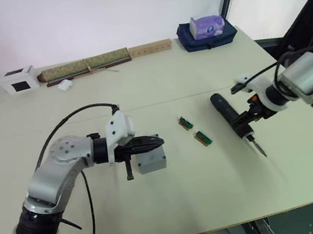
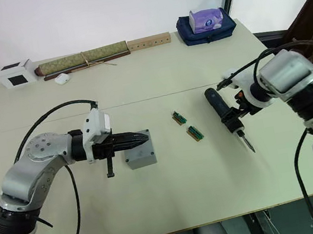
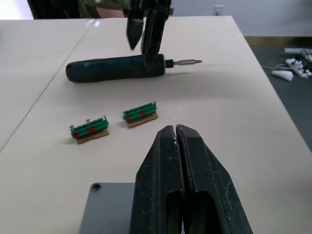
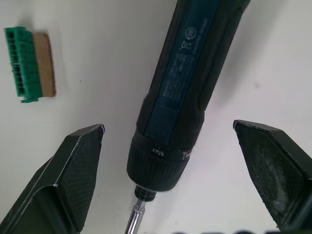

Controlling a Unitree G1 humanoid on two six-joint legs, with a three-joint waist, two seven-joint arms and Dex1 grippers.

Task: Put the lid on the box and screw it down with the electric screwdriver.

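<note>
The grey box point(image 1: 152, 163) stands on the table left of centre. A flat grey lid point(image 3: 105, 209) with a corner screw hole lies on top of it. My left gripper point(image 1: 159, 141) is shut, its fingers point(image 3: 195, 175) pressed together just over the lid with nothing between them. The black electric screwdriver point(image 1: 230, 113) lies flat on the table at the right, its metal bit point(image 1: 260, 147) pointing toward the near edge. My right gripper point(image 4: 168, 126) is open and straddles the screwdriver near its bit end, one finger on each side, apart from it.
Two small green circuit boards point(image 1: 186, 123) point(image 1: 203, 138) lie between the box and the screwdriver. Along the far edge stand a white cube point(image 1: 18, 80), a long roll point(image 1: 85, 66), a wooden strip point(image 1: 150, 48) and a blue bag point(image 1: 207, 31).
</note>
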